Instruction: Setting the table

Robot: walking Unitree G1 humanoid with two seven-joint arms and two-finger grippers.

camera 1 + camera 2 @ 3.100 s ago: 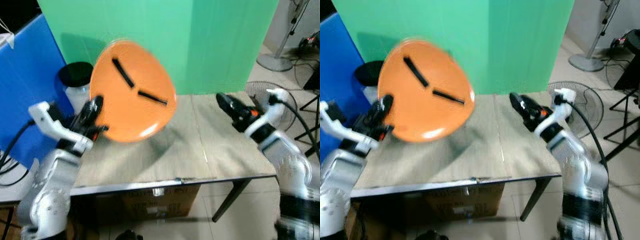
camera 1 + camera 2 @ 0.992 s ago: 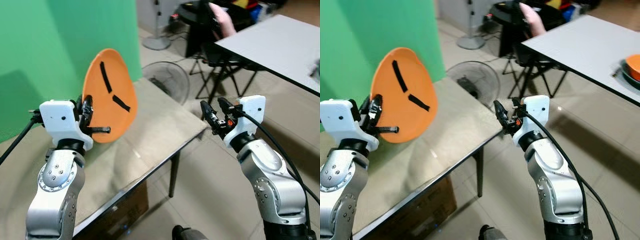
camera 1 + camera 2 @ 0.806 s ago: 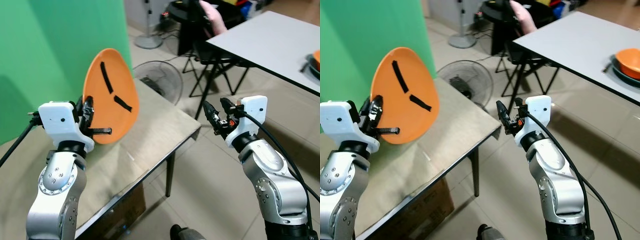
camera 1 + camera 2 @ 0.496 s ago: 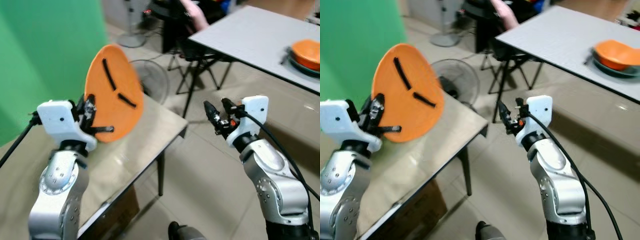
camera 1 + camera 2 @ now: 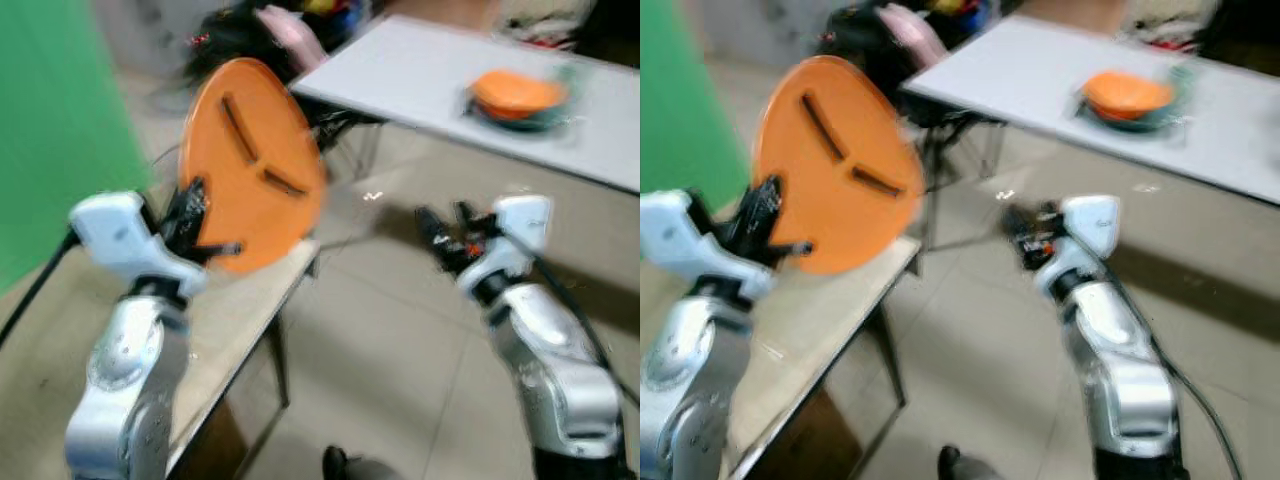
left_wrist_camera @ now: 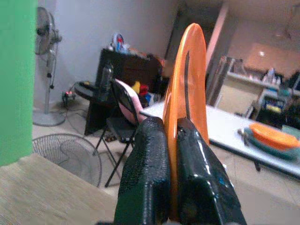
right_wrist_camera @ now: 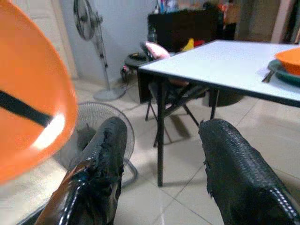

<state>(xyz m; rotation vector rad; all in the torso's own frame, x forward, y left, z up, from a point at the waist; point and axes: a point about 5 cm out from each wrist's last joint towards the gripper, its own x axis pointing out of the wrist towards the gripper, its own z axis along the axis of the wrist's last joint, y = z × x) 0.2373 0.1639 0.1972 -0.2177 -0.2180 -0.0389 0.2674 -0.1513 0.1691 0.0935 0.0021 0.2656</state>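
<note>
Turning, we now face the long white table [image 5: 470,75], left gripper [image 6: 169,154] pinching the round orange plastic plate [image 5: 252,165] upright for carrying, right gripper [image 7: 159,173] spread empty.

The plate [image 5: 250,165] stands upright in the left hand [image 5: 195,222], above the near surface [image 5: 235,310] on the left. The right hand [image 5: 440,232] hangs over bare floor [image 5: 380,340]. Beyond, a second surface [image 5: 430,75] carries stacked dishes [image 5: 518,98].
</note>
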